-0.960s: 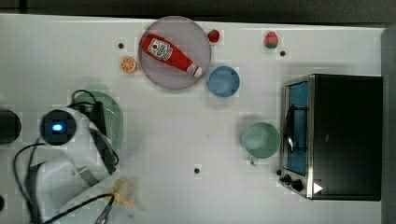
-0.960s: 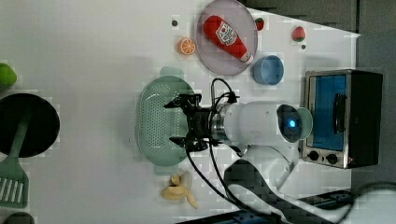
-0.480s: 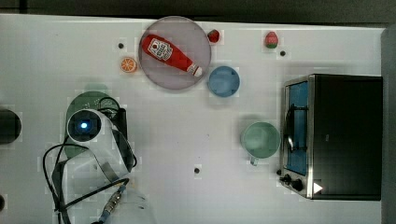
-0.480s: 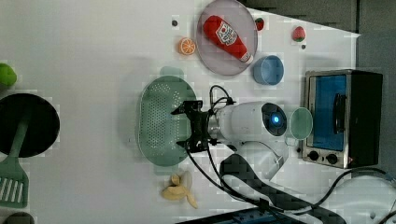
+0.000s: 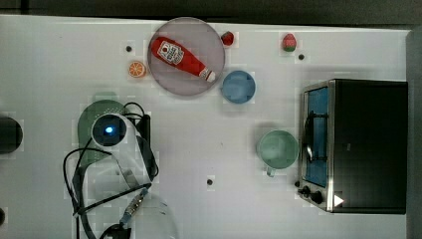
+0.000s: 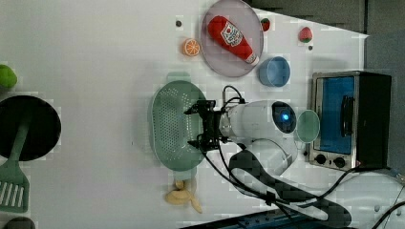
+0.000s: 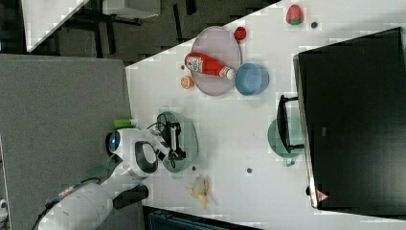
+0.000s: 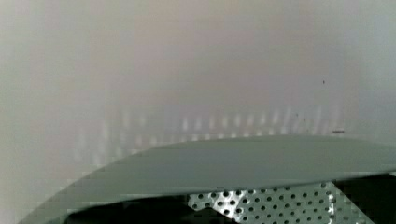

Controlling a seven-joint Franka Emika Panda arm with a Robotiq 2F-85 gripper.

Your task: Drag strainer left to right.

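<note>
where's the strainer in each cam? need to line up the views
Top view: strainer at left of centre, mostly under the arm.
Left view: strainer at centre, the tool over its rim on the left view's right.
Right view: strainer left of centre, partly under the arm.
Wrist view: rim and perforated floor fill the lower part.
Shared landmark: ketchup bottle on the round plate.

Bright, even light on the white table (image 5: 45,59); soft faint shadows under objects. Blocky compression artefacts w/ ragged edges around items. Wrist view hazy, table washed out, strainer (image 8: 243,163) rim blurred close up, faint reflected dots above it.
</note>
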